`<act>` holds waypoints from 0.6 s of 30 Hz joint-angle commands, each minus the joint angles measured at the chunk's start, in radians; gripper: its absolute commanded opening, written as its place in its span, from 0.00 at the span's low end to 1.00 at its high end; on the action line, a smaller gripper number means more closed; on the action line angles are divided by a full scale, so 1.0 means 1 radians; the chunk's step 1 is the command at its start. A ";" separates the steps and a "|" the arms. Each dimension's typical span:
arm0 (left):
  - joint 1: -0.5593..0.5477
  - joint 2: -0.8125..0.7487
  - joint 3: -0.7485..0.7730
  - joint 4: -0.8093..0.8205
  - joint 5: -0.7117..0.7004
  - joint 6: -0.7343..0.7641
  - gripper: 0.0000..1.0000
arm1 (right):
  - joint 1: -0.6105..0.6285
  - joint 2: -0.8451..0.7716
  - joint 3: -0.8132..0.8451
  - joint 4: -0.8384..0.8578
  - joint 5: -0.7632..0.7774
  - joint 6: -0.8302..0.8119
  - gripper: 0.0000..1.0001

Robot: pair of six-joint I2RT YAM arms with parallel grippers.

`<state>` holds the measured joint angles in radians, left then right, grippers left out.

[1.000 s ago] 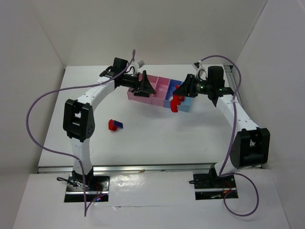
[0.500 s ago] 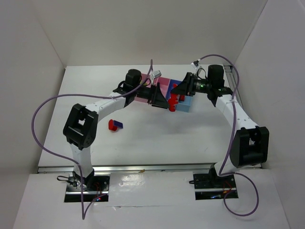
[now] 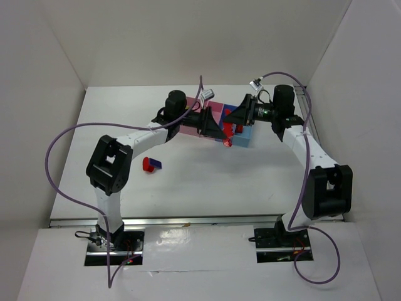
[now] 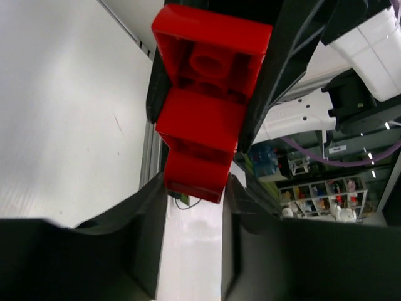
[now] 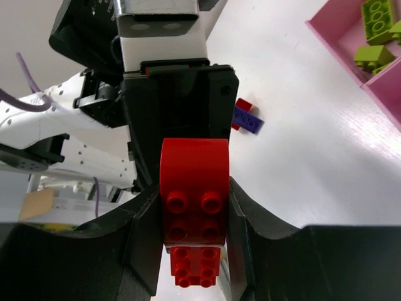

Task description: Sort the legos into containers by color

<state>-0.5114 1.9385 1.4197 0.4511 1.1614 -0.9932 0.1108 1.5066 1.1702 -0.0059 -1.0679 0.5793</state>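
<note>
we are holding red lego stack [image 5: 193,216] from both ends over containers [image 3: 245,139]: right gripper [image 5: 193,200] clenching it, left gripper [image 4: 194,182] clamping it too.

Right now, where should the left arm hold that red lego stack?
On the red lego stack, take the narrow end jutting past the right gripper, coming head-on from opposite it, left fingers pinching its flat side walls; the wider end is covered.
</note>
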 commanded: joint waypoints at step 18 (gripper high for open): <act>0.022 0.069 0.088 0.012 0.066 0.024 0.00 | -0.172 -0.080 -0.044 -0.087 0.191 -0.047 0.28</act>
<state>-0.4957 1.9675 1.4544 0.4194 1.2018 -0.9718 -0.0444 1.4830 1.1358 -0.0460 -0.9421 0.5594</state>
